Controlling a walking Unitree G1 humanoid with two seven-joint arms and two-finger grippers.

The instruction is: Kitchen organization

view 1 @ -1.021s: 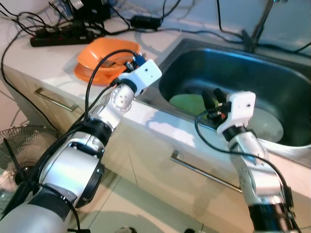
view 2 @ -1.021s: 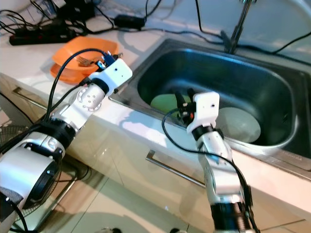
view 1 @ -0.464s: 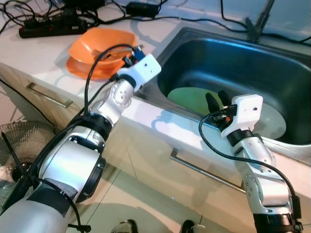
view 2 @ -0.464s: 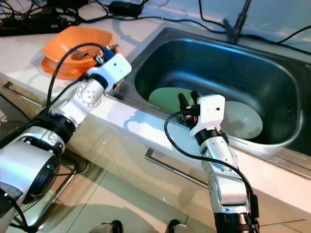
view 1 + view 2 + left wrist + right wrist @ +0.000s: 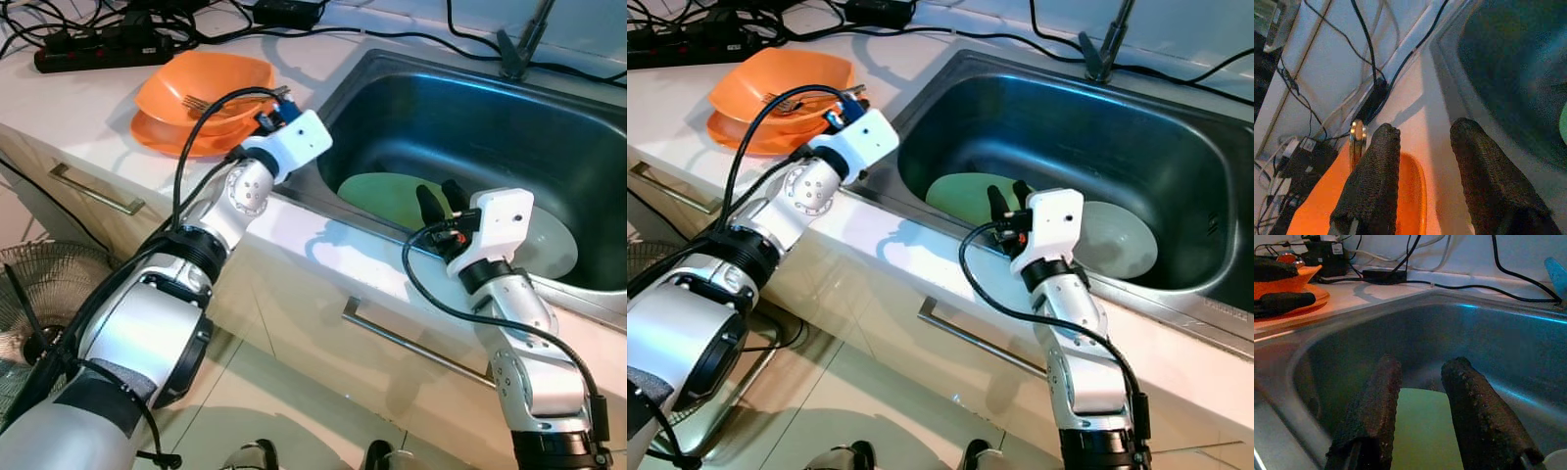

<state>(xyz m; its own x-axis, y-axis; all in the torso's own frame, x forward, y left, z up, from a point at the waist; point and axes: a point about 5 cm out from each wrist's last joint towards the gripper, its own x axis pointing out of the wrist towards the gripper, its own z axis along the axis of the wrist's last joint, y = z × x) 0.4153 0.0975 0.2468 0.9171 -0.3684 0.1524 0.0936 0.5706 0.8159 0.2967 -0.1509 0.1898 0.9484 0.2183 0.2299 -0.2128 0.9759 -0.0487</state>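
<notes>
Evidently, the right gripper (image 5: pixel 440 199), fingers parted and empty, hovered over the green plate (image 5: pixel 384 194) lying flat in the sink (image 5: pixel 549 108); lowering one finger under its rim seemed advisable. Meanwhile, the left gripper (image 5: pixel 1422 161), likewise open, waited beside the orange dishes (image 5: pixel 201 96).

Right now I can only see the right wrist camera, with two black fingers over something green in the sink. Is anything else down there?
Observer: Yes. Beside the green plate lies a pale grey plate, further to the robot's right on the sink floor.
Operator: Where is the other hand?
Observer: The left hand is over the counter's edge by the orange bowl, fingers apart, holding nothing.
Operator: Is the bowl empty?
Observer: No, a fork lies in it, and the bowl sits on an orange plate.
Operator: Is my hand touching the green plate?
Observer: The right hand is open just above it; contact cannot be told.
</notes>
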